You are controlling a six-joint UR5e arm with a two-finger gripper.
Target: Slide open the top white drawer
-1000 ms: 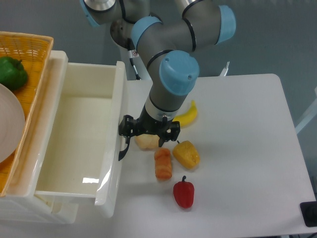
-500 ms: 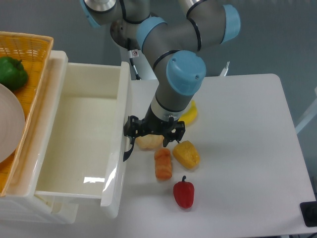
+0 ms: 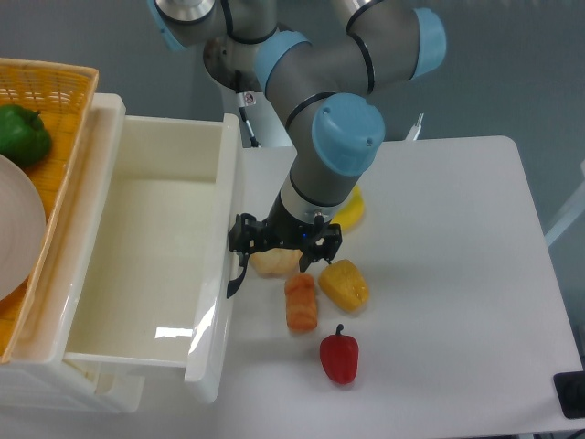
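We see the top white drawer [image 3: 146,247] pulled well out of the cabinet [image 3: 87,229], its cream inside bare and its front panel standing over the white table [image 3: 457,274]. The curved black piece at that front panel is the gripper's left finger. The gripper [image 3: 281,240] hangs right beside it, its left finger against the panel; the jaws look parted.

Just to the right of the drawer front the room is tight: a pale bread-like piece [image 3: 274,262] lies under the gripper, an orange roll [image 3: 301,303] and a yellow pepper [image 3: 344,284] sit just beyond, and a red pepper [image 3: 339,357] lies nearer the front edge. A banana [image 3: 351,212] peeks out behind the arm. The right half of the table is open up to its rounded edge.

On top of the cabinet sits a woven basket [image 3: 64,82] holding a green pepper [image 3: 22,133] and a pale plate [image 3: 18,229].
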